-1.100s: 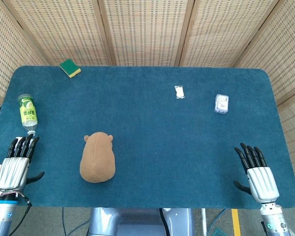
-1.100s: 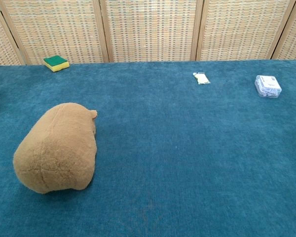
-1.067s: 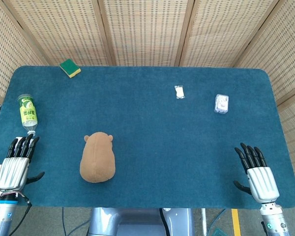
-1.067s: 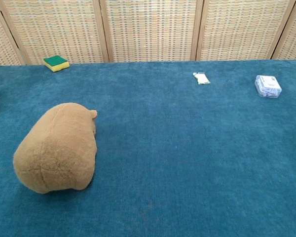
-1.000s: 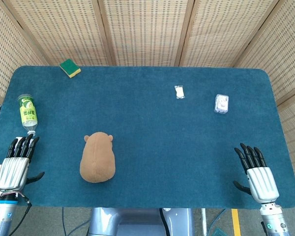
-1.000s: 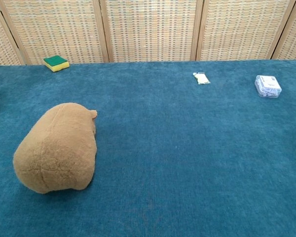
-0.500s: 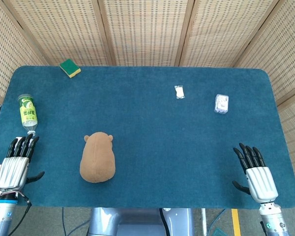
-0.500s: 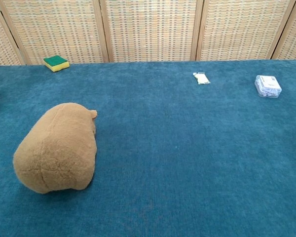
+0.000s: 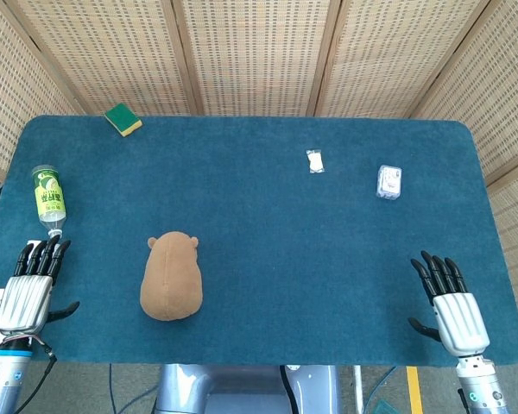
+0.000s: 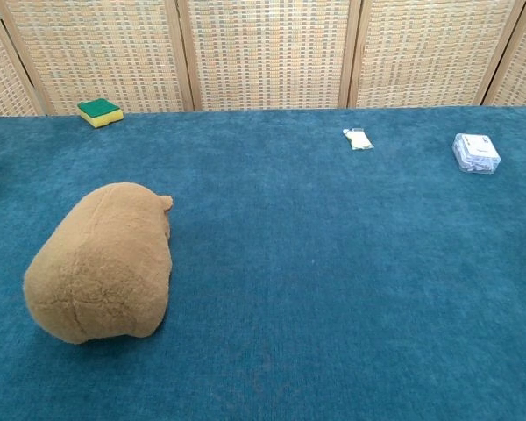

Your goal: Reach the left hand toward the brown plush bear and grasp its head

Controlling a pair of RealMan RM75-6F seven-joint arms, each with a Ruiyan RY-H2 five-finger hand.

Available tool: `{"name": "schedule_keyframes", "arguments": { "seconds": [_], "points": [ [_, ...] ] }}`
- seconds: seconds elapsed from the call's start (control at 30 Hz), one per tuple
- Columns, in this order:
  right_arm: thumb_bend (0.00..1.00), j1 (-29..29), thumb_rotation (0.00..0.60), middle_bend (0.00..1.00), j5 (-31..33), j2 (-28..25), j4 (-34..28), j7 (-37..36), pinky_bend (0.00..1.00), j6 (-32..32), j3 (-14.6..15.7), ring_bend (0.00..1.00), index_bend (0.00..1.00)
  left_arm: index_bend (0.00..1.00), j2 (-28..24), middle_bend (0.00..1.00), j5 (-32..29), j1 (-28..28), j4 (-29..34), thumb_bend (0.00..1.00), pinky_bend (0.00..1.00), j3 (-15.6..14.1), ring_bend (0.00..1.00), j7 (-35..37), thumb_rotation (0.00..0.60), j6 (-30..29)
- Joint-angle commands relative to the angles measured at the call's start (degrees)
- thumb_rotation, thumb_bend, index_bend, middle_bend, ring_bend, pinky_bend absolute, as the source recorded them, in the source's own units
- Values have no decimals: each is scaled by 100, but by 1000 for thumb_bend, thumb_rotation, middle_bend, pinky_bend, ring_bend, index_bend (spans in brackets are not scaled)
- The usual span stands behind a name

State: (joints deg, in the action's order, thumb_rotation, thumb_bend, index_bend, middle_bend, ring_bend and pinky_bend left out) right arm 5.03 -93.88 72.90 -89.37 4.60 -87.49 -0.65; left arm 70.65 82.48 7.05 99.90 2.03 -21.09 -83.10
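Left hand (image 9: 22, 293), seen only in the head view, hovers above the near left corner of the blue-carpeted table (image 9: 268, 216), palm down, fingers extended and slightly apart, grasping nothing. Right hand (image 9: 449, 302) hovers above the near right corner in the same released posture, fingers straight and empty. Brown plush bear (image 9: 172, 277) lies on the table to the right of the left hand and well apart from it; its head with small ears points toward the far side. In the chest view the bear (image 10: 103, 263) fills the lower left, rounded back toward the camera. Green-labelled bottle (image 9: 48, 200) lies on its side beyond the left hand, its cap end near the fingertips. Green and yellow sponge (image 9: 123, 119) sits at the far left edge. Small white packet (image 9: 315, 161) and clear wrapped box (image 9: 388, 182) lie on the far right portion, near each other but apart.
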Motion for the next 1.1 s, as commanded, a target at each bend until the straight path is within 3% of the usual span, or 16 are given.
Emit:
{"name": "schedule_keyframes", "arguments": {
  "seconds": [0.03,0.4,0.53,0.63,0.8,1.1],
  "points": [
    [92,-1,600,0,8,-1,-1,-1,0,7,2,0,0,0,-10,0,-17,9,10,0,0,-1,0,32,600,30],
    [92,-5,600,0,9,-6,-20,19,0,4,1,0,0,0,21,0,-147,68,-19,0,0,60,0,115,600,136],
    [91,1,600,0,24,9,-11,31,0,49,16,0,0,0,32,0,-300,192,31,14,0,173,0,794,600,420],
    [91,8,600,0,30,22,-5,35,0,67,17,0,0,0,-220,0,-532,382,218,105,0,283,0,1248,600,878],
    [92,25,600,0,35,59,10,76,0,113,26,0,0,38,-824,0,-1301,878,578,213,0,732,0,1897,600,1854],
    [92,30,600,0,56,81,39,68,0,122,15,0,0,239,-1655,0,-2774,1729,829,239,0,1278,0,2291,600,3350]
  ]
}}
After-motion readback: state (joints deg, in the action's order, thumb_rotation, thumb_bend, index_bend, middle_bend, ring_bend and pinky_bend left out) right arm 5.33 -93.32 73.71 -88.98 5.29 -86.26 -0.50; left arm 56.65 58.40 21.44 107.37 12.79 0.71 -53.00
